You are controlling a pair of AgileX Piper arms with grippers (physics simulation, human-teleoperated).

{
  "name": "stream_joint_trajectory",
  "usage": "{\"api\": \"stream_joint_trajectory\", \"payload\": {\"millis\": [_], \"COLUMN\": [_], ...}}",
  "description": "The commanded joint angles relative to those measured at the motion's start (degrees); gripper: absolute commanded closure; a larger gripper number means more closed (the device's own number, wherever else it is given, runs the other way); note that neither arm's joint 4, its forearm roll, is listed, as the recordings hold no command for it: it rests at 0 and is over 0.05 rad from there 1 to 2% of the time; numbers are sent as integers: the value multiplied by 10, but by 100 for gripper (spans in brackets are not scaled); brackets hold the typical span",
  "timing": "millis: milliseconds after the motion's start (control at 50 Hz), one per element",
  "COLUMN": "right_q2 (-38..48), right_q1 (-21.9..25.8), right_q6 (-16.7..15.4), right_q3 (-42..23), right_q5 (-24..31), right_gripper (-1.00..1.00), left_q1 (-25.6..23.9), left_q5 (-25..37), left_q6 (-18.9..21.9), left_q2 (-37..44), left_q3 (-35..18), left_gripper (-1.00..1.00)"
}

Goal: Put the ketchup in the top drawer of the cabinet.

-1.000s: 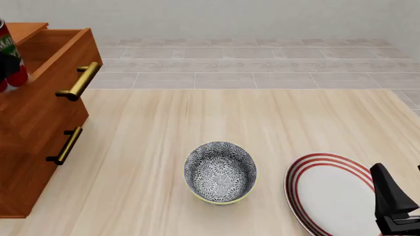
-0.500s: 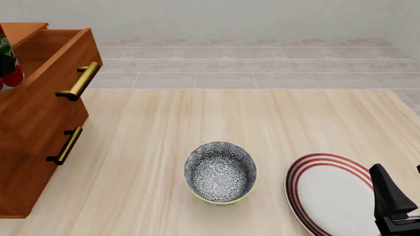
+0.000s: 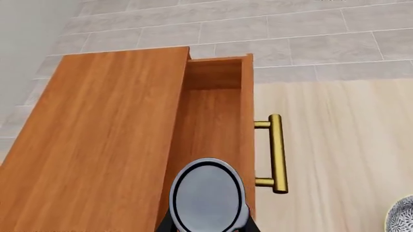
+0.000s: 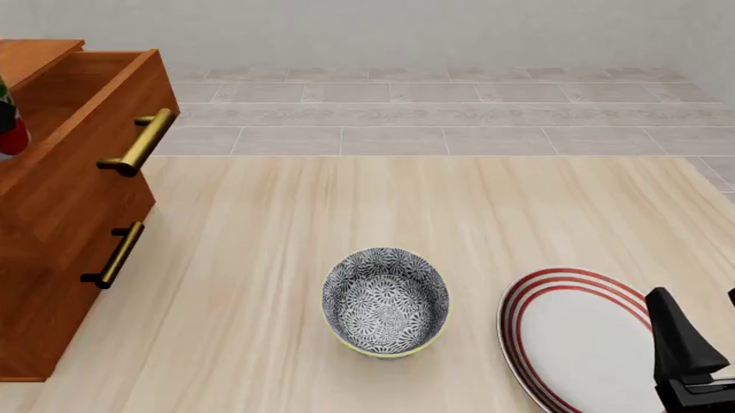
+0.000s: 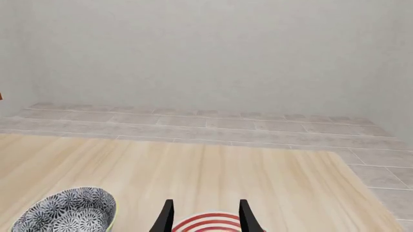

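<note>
The ketchup (image 3: pixel 208 195) shows its grey, dark-rimmed top in the left wrist view. My left gripper (image 3: pixel 208 226) is shut on it and holds it over the near end of the open top drawer (image 3: pixel 213 121). In the front view only a red and green sliver of the ketchup (image 4: pixel 9 133) shows at the left edge, above the cabinet (image 4: pixel 46 284). The top drawer (image 4: pixel 98 95) is pulled out, with its brass handle (image 4: pixel 138 142) facing the table. My right gripper (image 5: pixel 206 217) is open and empty above the plate (image 4: pixel 574 344).
A grey patterned bowl (image 4: pixel 386 301) stands on the table's near middle, left of the red-rimmed white plate. The lower drawer's smaller brass handle (image 4: pixel 113 254) sticks out below the open drawer. Grey tiled floor lies beyond the table's far edge.
The ketchup has moved left, almost out of the front view, over the open drawer. The right arm has barely moved.
</note>
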Motion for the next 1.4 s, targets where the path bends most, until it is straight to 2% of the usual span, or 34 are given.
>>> {"api": "stream_joint_trajectory", "payload": {"millis": [20,1180,1200,1400], "right_q2": [0,0,0,0], "right_q1": [0,-2,-2,-2], "right_q6": [0,-4,-5,-4], "right_q3": [-4,8,7,1], "right_q5": [4,-7,-6,0], "right_gripper": [-100,-100,-100,-100], "left_q1": [15,27,26,28], "left_q5": [-11,-25,-25,-29], "left_q6": [9,8,7,8], "left_q2": [5,8,8,9], "left_q3": [5,26,25,28], "left_gripper": [100,100,-100,-100]}}
